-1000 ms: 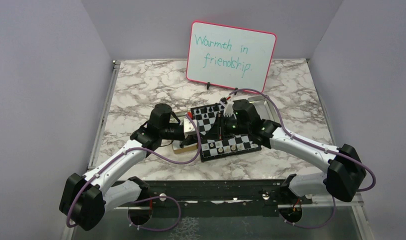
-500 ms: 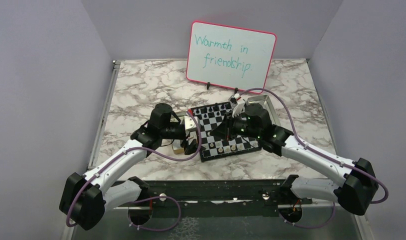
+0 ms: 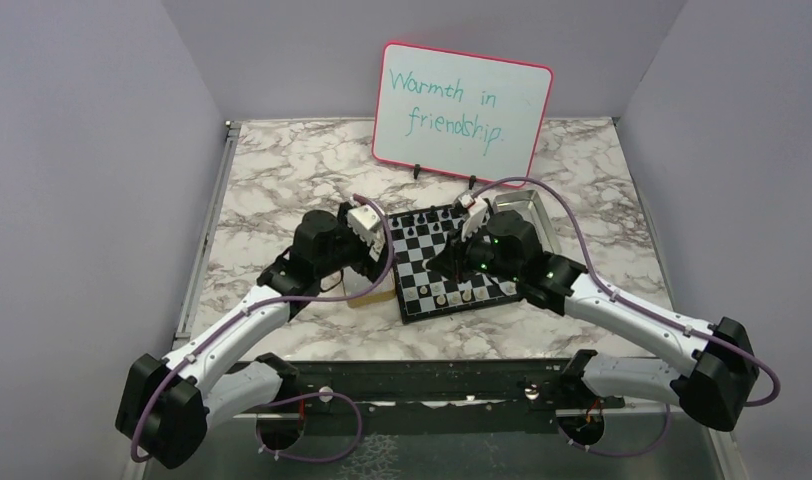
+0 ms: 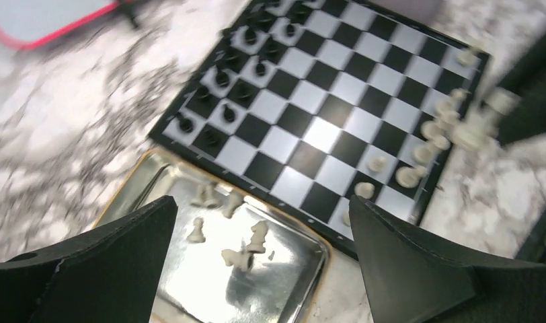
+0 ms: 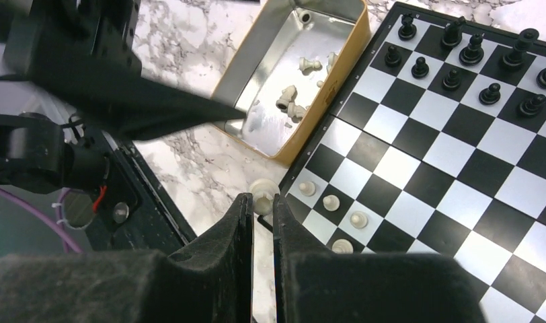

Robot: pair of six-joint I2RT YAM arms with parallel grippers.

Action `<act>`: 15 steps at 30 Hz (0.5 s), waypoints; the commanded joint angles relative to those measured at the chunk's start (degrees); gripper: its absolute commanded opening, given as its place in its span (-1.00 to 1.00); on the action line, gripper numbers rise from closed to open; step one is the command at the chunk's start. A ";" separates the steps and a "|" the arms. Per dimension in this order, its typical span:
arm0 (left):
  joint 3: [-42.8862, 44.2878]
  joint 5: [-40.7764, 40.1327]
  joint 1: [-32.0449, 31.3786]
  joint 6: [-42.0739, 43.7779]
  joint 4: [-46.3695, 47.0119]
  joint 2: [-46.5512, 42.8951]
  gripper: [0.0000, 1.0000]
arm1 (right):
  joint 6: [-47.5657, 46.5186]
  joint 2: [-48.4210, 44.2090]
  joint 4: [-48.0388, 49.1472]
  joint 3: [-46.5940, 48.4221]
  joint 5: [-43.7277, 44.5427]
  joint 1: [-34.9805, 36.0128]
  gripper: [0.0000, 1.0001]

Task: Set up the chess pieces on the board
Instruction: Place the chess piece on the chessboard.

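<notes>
Right gripper (image 5: 261, 199): jaws standing narrow, seemingly pinching a pale chessman (image 5: 261, 188) at the tips (the contact itself is hiding behind the pads).
Step in hand: judged to be seating that piece. Doing it well means lowering straight, keeping it upright and centring on an empty near square before releasing.
Just ahead of tips: pale pawns (image 5: 331, 202) standing on the board (image 5: 398, 165); brushing them is the risk.
Left of tips: tin (image 5: 341, 74) lying against the board edge, loose pale pieces (image 4: 247, 254) resting inside.
Over tin: left gripper (image 4: 262, 202) hanging wide, holding nothing, crowding that side.
Far across: black chessmen (image 5: 452, 79) filling the far rows.
Farthest: whiteboard (image 3: 462, 105) standing behind.
</notes>
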 commanded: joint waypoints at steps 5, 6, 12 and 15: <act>9.54 -22.45 9.13 -23.18 -13.19 5.68 0.98 | -7.15 4.16 -1.55 3.09 8.02 6.53 -0.76; 10.39 -21.58 9.89 -23.37 -14.46 6.85 0.98 | -7.56 4.93 -1.38 3.12 8.16 7.16 -0.76; 10.01 -19.73 14.23 -28.05 -16.04 9.61 0.98 | -11.75 9.10 1.87 1.78 11.45 11.23 -0.76; 8.22 -18.42 16.30 -30.34 -14.98 8.80 0.98 | -13.39 11.57 3.01 1.52 13.41 12.75 -0.75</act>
